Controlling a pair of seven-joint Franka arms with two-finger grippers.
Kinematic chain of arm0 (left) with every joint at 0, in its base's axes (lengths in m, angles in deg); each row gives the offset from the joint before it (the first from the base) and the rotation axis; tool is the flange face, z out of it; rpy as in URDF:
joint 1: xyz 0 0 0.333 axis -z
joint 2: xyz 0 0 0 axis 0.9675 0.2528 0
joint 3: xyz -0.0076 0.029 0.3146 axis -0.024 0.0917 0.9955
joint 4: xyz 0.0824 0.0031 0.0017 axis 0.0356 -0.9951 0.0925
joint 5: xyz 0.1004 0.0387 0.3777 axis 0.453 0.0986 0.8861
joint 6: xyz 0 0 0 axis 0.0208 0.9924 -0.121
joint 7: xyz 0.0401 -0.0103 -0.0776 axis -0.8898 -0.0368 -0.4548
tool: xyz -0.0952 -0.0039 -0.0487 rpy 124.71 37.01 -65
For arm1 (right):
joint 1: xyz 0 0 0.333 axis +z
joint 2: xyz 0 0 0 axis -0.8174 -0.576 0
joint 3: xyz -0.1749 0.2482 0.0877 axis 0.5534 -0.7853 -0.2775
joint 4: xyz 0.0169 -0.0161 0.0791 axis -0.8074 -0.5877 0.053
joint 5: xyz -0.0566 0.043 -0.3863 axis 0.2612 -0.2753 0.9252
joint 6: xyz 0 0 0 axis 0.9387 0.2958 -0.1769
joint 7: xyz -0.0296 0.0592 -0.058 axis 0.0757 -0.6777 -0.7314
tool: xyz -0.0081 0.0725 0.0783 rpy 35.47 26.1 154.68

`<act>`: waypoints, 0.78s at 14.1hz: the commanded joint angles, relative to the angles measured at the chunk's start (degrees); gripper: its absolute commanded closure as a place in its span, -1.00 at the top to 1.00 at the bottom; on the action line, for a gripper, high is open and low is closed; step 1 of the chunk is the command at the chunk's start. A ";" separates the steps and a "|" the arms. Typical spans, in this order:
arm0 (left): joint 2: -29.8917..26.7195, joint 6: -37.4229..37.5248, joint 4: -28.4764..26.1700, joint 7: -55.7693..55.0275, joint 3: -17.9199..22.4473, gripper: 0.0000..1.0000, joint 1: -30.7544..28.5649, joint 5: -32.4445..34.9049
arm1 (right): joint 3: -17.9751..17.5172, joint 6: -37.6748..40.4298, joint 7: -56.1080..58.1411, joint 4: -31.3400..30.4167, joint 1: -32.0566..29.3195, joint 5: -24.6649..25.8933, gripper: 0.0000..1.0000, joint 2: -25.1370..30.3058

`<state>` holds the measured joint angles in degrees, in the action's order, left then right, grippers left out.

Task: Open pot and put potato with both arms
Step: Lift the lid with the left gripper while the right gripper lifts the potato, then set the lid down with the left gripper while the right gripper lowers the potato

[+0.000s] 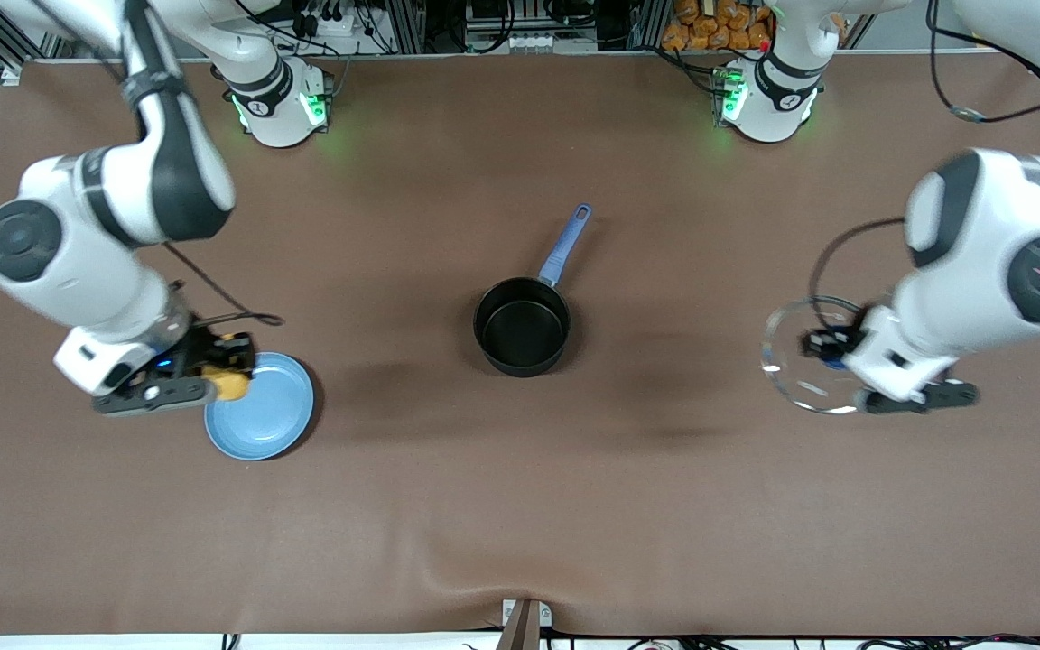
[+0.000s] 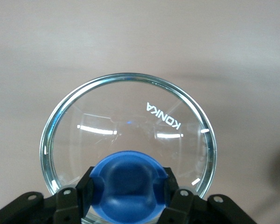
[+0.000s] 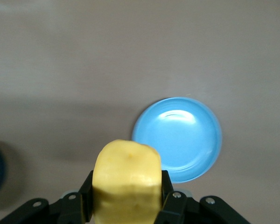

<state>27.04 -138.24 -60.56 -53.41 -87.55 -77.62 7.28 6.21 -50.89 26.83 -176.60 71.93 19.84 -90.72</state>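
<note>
Gripping the potato (image 3: 126, 179), the right gripper (image 1: 213, 368) had its fingers (image 3: 86, 196) pressed against both sides of the yellow lump, held up in the air over the edge of the light-blue plate (image 1: 272, 415) at the right arm's end of the table (image 1: 520, 506). In the right wrist view the plate (image 3: 186, 140) lay flat on the brown cloth, with the potato raised above it. The left gripper (image 1: 831, 348) was clamped on the blue knob (image 2: 129, 186) of the glass lid (image 2: 130, 116), one black finger (image 2: 81, 196) on each side of the knob, lid lifted clear and held over bare table toward the left arm's end, well apart from the pot (image 1: 522, 327). The lid (image 1: 795, 357) looked roughly level, rim intact, lettering visible on the glass. The pot stood uncovered near the table's middle, between the two grippers, its blue handle (image 1: 565, 244) pointing away from the front camera toward the bases. Its black inside showed nothing in it.
</note>
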 commanded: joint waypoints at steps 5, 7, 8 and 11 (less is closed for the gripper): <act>1.06 -24.59 -19.56 4.51 -0.72 -1.00 -5.73 0.04 | 0.47 0.69 -29.45 4.85 16.89 1.24 -1.00 -4.95; 3.61 -26.45 -20.62 4.51 -0.72 -1.00 -5.74 0.04 | 0.38 -0.27 -33.59 6.00 19.80 0.89 -1.00 -6.88; 4.06 -26.89 -20.97 4.51 -0.63 -1.00 -5.56 0.04 | 0.38 -1.93 -35.79 6.00 21.90 0.80 -1.00 -7.59; 4.50 -30.40 -23.43 4.51 -0.63 -1.00 -5.74 0.04 | 0.38 -6.59 -40.20 6.00 26.30 1.23 -1.00 -10.66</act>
<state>32.56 -165.99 -81.81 -48.93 -87.65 -82.67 7.27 5.99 -56.12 -10.40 -172.78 95.43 20.18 -98.69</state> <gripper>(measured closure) 0.396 0.441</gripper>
